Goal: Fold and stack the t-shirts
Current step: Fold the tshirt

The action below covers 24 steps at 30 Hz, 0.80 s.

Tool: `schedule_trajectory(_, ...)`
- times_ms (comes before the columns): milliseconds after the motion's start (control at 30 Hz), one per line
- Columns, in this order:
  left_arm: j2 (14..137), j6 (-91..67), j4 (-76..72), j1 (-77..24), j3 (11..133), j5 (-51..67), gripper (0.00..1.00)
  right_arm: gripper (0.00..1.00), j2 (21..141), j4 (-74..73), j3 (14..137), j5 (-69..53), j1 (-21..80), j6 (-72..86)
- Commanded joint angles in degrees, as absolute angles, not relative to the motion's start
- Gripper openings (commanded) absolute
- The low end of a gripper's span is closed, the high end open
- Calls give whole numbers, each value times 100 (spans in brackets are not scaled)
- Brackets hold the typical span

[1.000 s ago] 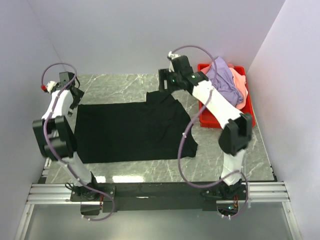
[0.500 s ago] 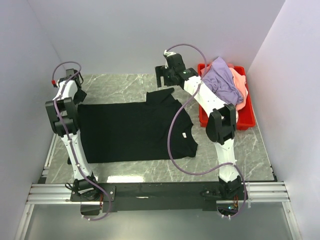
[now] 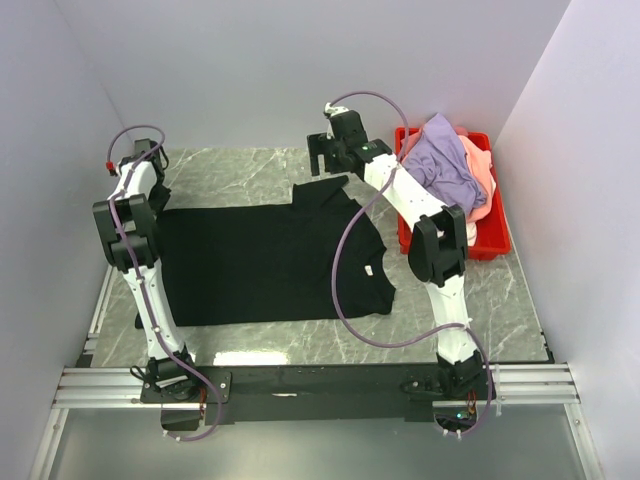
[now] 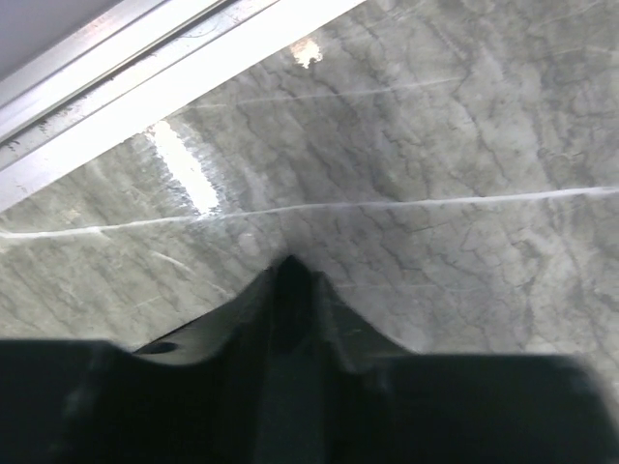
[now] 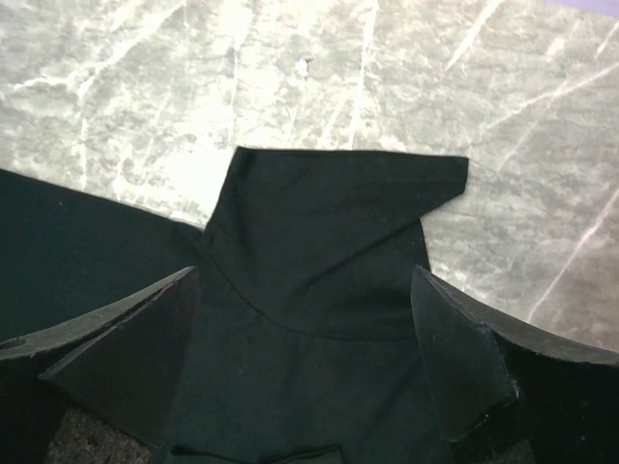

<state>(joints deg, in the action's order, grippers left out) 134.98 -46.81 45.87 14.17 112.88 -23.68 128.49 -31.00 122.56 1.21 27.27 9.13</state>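
Note:
A large black t-shirt (image 3: 260, 260) lies spread flat on the marble table, its small white label (image 3: 368, 270) near the right hem. At the shirt's far left corner my left gripper (image 3: 152, 195) is shut; in the left wrist view black cloth (image 4: 290, 290) stands pinched into a peak between its jaws (image 4: 290, 280). My right gripper (image 3: 328, 170) hangs open over the far sleeve (image 5: 329, 222), its two fingers on either side of the cloth (image 5: 305, 273), not touching it. A lavender t-shirt (image 3: 445, 160) and a salmon-pink one (image 3: 483, 175) lie heaped in the bin.
The red plastic bin (image 3: 482, 246) stands at the back right of the table, right next to the right arm's forearm. Grey walls close in on the left, back and right. A metal rail (image 4: 145, 58) runs along the table's left edge beside the left gripper.
The left arm has straightened toward the shirt's far left corner and its jaws have shut on the cloth. The right gripper has shifted slightly back and left over the sleeve, staying open.

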Motion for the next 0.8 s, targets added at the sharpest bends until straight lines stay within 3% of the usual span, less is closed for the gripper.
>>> schedule_trajectory(0,13509,-4667,4764,1441,11022,-2224,23,95,12972,-2725,12471,18,2690,966)
schedule_trajectory(33,13526,-4693,4807,1433,11048,-2276,14,95,13060,-2603,12489,18,2707,984)
schedule_trajectory(133,13518,-4685,4904,1433,11074,-2320,1,95,13375,-2461,12813,18,2707,1133)
schedule_trajectory(400,13166,-4632,4641,1433,10767,-2189,1,95,14378,-2303,13851,193,2707,1362)
schedule_trajectory(767,12797,-4623,4307,1433,10284,-1960,1,90,14836,-3181,13833,123,2716,1775)
